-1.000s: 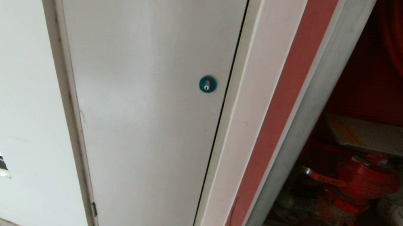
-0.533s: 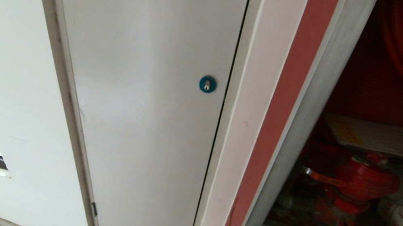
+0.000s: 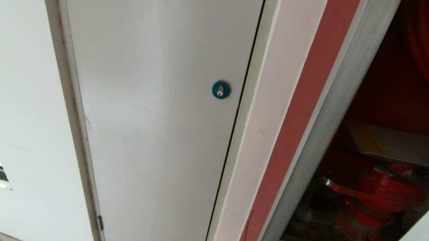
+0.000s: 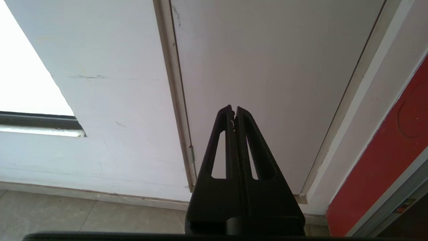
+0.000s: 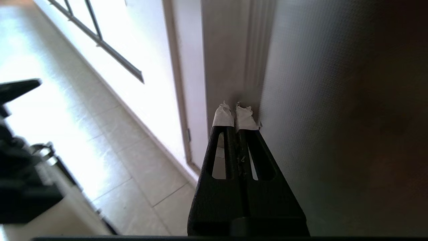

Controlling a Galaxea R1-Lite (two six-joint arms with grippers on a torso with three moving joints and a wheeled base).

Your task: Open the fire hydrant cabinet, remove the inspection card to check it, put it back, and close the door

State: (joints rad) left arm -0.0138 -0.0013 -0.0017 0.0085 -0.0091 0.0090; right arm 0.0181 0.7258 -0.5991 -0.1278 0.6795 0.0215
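One inspection card (image 3: 404, 146) inside cabinet (image 3: 327, 126)

We see the right gripper (image 5: 235, 112), taped tips pressed together, at what may be the door (image 5: 334, 117)'s frame edge; tiled floor (image 5: 110, 157) lies beyond.

Head camera looks down at the white door (image 3: 143, 104) and cabinet (image 3: 392, 124); left wrist shares that door (image 4: 267, 67); right wrist sits close, perhaps against the glass door (image 5: 334, 117).
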